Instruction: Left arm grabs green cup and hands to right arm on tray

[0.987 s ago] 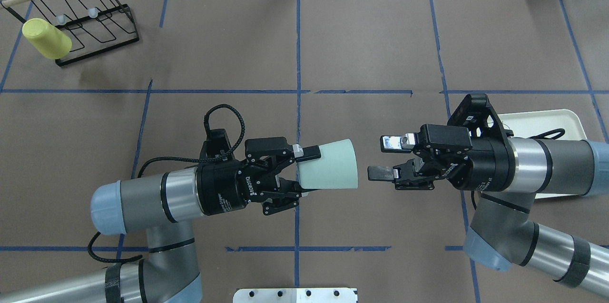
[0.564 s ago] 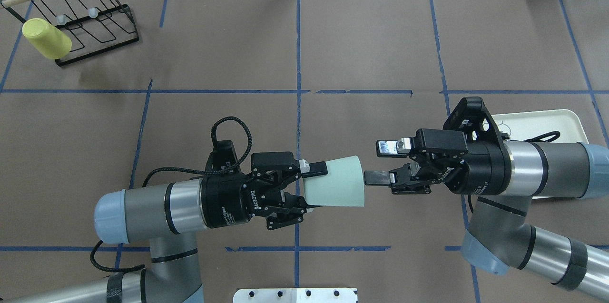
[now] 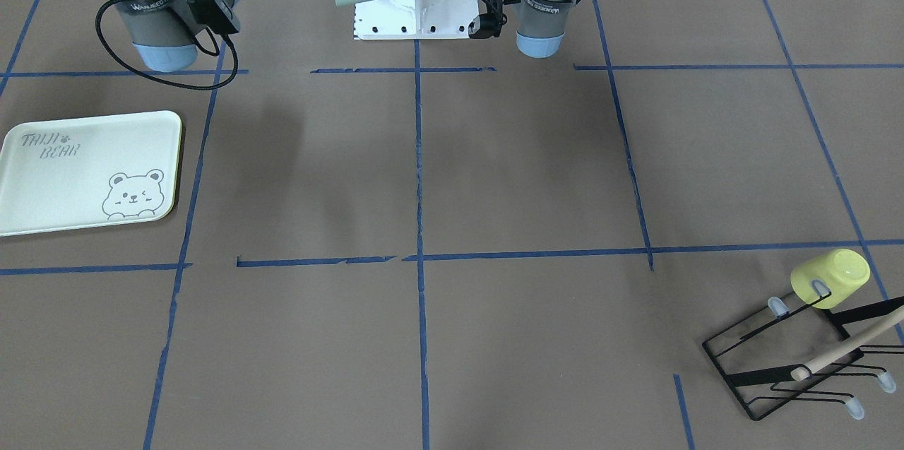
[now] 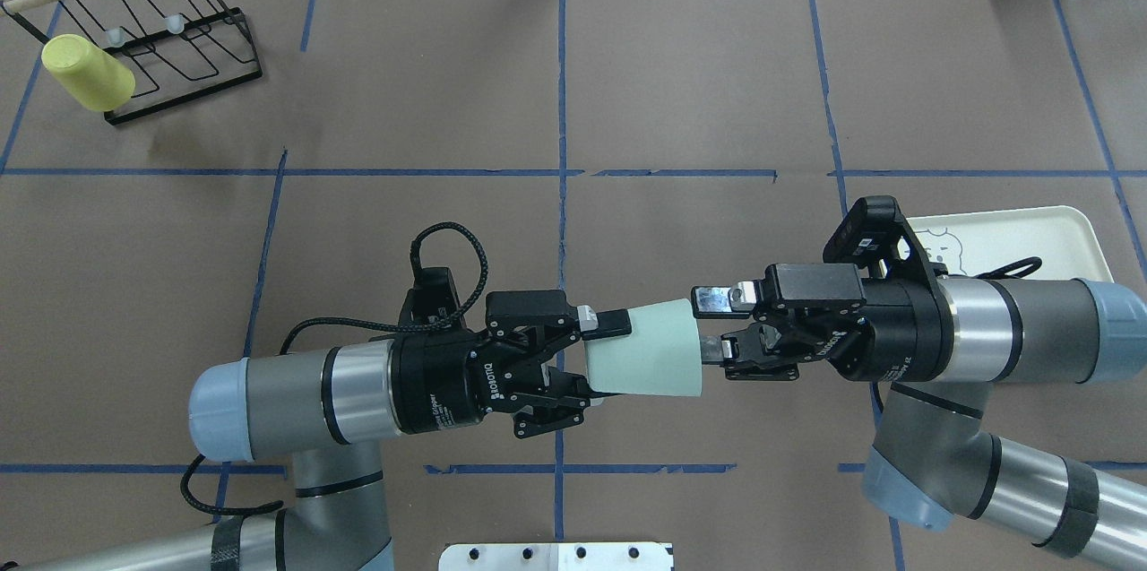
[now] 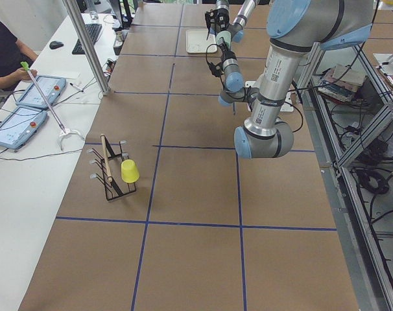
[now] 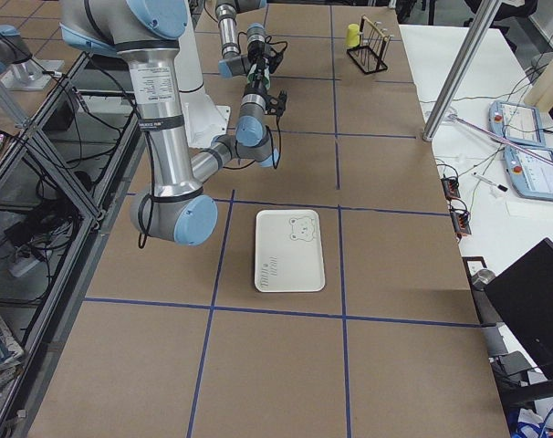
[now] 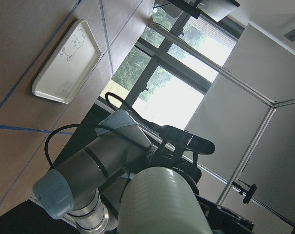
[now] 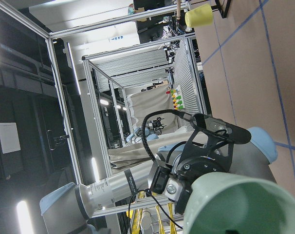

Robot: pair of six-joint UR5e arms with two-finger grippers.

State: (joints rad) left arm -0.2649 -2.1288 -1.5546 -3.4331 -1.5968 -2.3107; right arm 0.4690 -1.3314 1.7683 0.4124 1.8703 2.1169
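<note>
**Cup lying mouth-first at the right tool**

Green cup (image 4: 643,351) hangs in the air over the tabletop (image 4: 681,87). It is on its side, with its long axis running straight from one tool to the other. The left tool (image 4: 599,358) is clamped on the cup's narrow base end, one finger on each side of the wall. The wide mouth points away from it, squarely at the right tool (image 4: 710,324), which sits right at the rim.

As far as I can judge, the handover turns on how that rim sits in the right tool. Its fingers (image 4: 714,297) stand apart, closed on nothing. From overhead, one finger lies along the outside of the cup's wall on the side away from the robot. The other seems to disappear into the mouth. So the pair look to bracket one wall of the rim rather than the whole cup. Whether either finger touches the plastic I can't make out. The right wrist camera looks into the cup's pale inside, which fits that mouth-on line-up.

The tray (image 4: 1057,230) lies on the tabletop well beyond the cup's mouth end, partly under the right arm (image 4: 1030,329). The carry would then run on along the cup's own axis, away from the left arm (image 4: 296,392). A pinch on one thin, smooth wall looks slippery to me.
</note>
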